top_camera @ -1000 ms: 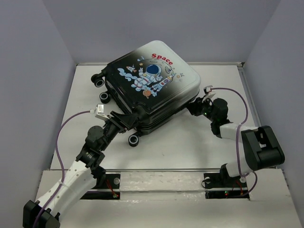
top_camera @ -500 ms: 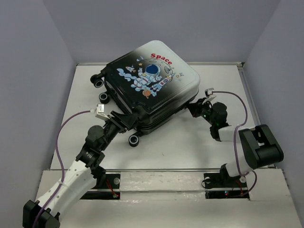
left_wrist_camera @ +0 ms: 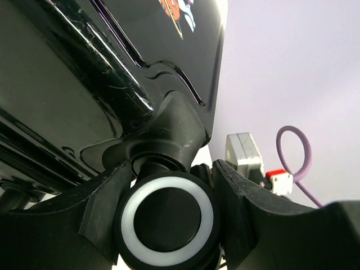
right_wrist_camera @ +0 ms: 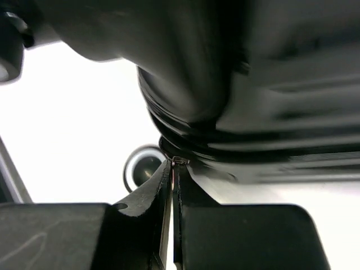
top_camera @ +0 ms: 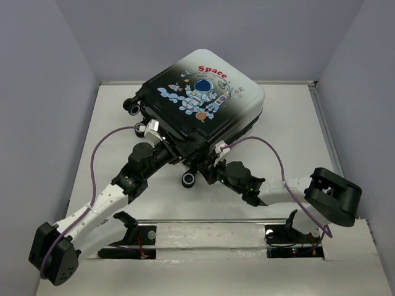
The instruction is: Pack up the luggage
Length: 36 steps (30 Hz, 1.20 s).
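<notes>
Black-to-silver hard-shell wheeled suitcase (top_camera: pixel 200 105) with the astronaut print is lying print-up at the far middle of the white table (top_camera: pixel 296 123), its shells together and hiding whatever is inside. Rigid and glossy, it is probably slipping under flat pads and asking for both arms; seam, edges and wheel housings are offering the surest holds. Left gripper (left_wrist_camera: pixel 171 171) is hugging a black caster wheel with a white ring (left_wrist_camera: pixel 167 219), seemingly clamped on it. Right gripper (right_wrist_camera: pixel 172 164) is pinching nearly together at the zip seam; any tab there is too small to tell.
</notes>
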Each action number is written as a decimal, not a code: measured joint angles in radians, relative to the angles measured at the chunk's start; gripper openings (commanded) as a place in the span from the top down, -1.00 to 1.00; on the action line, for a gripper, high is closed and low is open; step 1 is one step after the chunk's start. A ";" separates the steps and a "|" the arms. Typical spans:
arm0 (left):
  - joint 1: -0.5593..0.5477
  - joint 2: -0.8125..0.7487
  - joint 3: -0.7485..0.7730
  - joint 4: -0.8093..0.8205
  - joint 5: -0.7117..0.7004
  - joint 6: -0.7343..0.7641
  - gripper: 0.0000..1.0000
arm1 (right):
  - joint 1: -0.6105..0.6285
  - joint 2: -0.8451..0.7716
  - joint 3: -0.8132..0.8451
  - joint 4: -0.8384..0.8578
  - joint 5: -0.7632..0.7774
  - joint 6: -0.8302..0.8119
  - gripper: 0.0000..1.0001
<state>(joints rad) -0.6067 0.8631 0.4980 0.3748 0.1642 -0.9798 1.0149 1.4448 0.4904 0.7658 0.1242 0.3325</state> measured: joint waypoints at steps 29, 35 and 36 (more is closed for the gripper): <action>-0.166 0.310 0.636 -0.384 -0.087 0.296 -0.94 | 0.129 0.256 -0.033 0.488 0.608 0.113 0.86; 0.332 0.097 0.709 -0.565 -0.093 0.555 -0.96 | 0.130 0.250 -0.048 0.499 0.601 0.122 0.86; 0.398 0.090 0.707 -0.588 -0.087 0.593 -0.96 | 0.130 0.249 -0.053 0.504 0.601 0.126 0.87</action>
<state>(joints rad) -0.2085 0.9527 1.2053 -0.2134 0.0772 -0.3870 1.1446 1.6939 0.4374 1.2697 0.7250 0.4580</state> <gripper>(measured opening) 0.978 0.074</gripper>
